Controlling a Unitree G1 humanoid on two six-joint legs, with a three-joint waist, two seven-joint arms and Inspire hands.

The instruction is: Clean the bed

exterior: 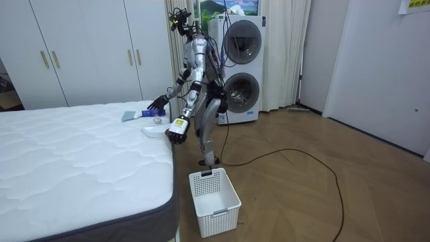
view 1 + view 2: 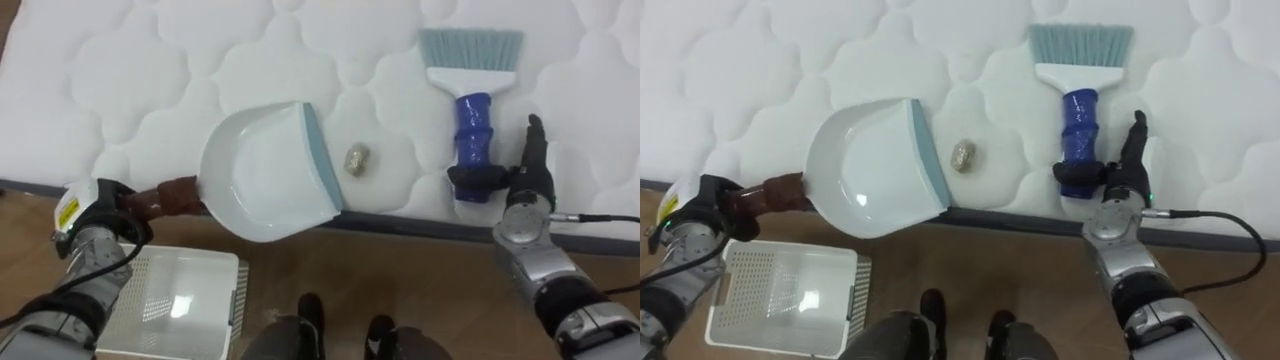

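Note:
A white dustpan (image 2: 265, 170) with a pale blue lip lies on the mattress (image 2: 150, 60) near its edge. My left hand (image 2: 90, 205) is shut on its brown handle, off the bed's side. A small crumpled tan scrap (image 2: 357, 158) rests on the mattress just right of the lip. Further right lies a brush (image 2: 472, 120) with a blue handle, its pale bristles pointing away from me. My right hand (image 2: 528, 180) sits at the handle's near end, fingers straight and thumb lying across that end.
A white slatted basket (image 2: 175, 300) stands on the wooden floor below the dustpan, beside the bed. In the room view I stand bent over the bed's side; a washer stack (image 1: 240, 67) and wardrobes (image 1: 80, 54) line the wall behind.

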